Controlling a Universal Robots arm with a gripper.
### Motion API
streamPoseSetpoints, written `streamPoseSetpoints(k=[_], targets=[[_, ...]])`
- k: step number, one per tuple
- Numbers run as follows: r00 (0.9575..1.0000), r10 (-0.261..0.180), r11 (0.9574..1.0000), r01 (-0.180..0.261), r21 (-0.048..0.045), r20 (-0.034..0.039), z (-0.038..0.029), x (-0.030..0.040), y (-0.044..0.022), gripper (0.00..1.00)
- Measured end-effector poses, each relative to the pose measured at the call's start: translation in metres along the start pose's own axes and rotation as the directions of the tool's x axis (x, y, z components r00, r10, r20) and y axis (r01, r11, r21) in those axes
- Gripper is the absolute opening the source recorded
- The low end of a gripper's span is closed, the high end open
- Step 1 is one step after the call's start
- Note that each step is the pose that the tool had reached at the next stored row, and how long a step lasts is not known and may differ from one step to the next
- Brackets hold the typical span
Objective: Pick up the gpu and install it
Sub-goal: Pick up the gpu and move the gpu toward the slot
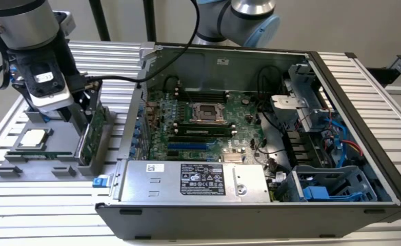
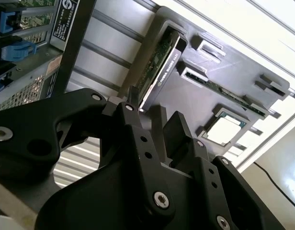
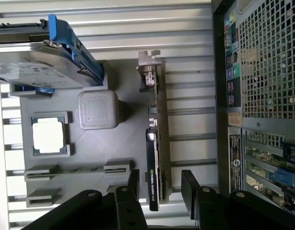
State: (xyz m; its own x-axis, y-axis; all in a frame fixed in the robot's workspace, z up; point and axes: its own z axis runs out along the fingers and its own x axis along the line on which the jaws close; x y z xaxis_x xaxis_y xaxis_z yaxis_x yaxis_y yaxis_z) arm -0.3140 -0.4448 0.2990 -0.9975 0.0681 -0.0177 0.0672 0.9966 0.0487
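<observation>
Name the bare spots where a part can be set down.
Free: the ribbed table at the exterior view's lower left, bordering the parts tray and case, and at its right, beyond the case. Crowded: the tray, where the open gripper straddles the gpu, and the case interior.

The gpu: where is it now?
On the exterior view's left, the gpu stands on edge in the tray beside the computer case; in the first wrist view the gripper straddles it.
</observation>
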Motion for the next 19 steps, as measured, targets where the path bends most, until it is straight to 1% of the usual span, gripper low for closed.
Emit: streamPoseSetpoints(k=[19], targets=[[1.0, 0.0, 1.0, 0.0, 0.0, 0.0, 0.0061, 0.0001, -0.0003, 1.0]])
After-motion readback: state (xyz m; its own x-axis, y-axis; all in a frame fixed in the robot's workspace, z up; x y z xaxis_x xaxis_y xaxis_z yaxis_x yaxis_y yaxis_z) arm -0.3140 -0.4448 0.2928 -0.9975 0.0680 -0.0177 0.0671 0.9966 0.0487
